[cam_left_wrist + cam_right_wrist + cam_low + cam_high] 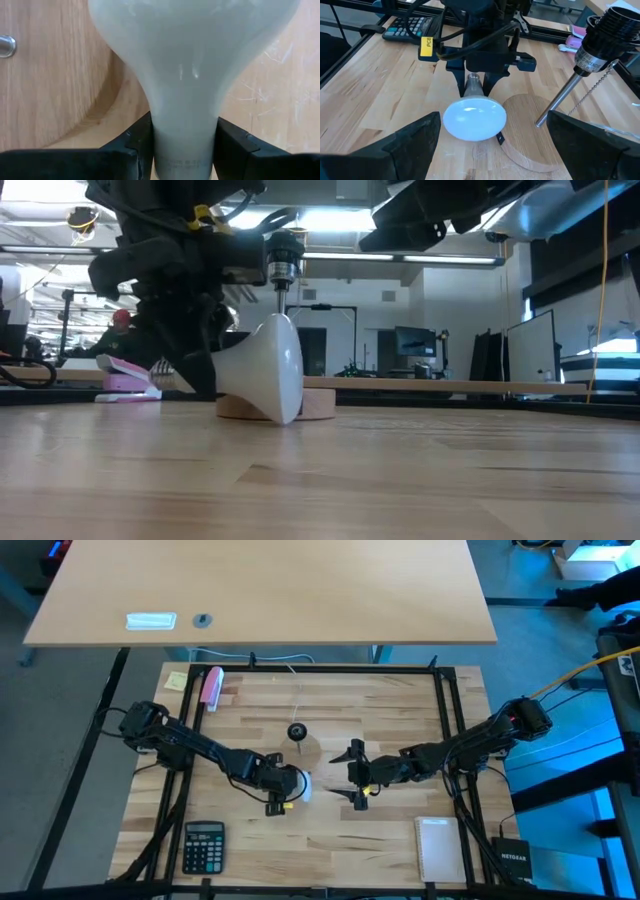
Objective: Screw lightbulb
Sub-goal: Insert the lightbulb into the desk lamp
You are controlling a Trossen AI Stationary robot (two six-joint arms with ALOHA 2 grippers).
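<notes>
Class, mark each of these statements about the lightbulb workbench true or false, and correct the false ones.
1. The left pincer is closed on the lightbulb at its narrow neck. True.
2. The lightbulb is already screwed into the black socket. False: it lies on its side on the table, next to the round wooden disc, and the socket stands empty on its metal post.
3. The right pincer is open and holds nothing. True.
4. A calculator lies at the table's near left corner. True.
5. The right pincer grips the socket. False: it hangs apart from it, facing the bulb.
</notes>
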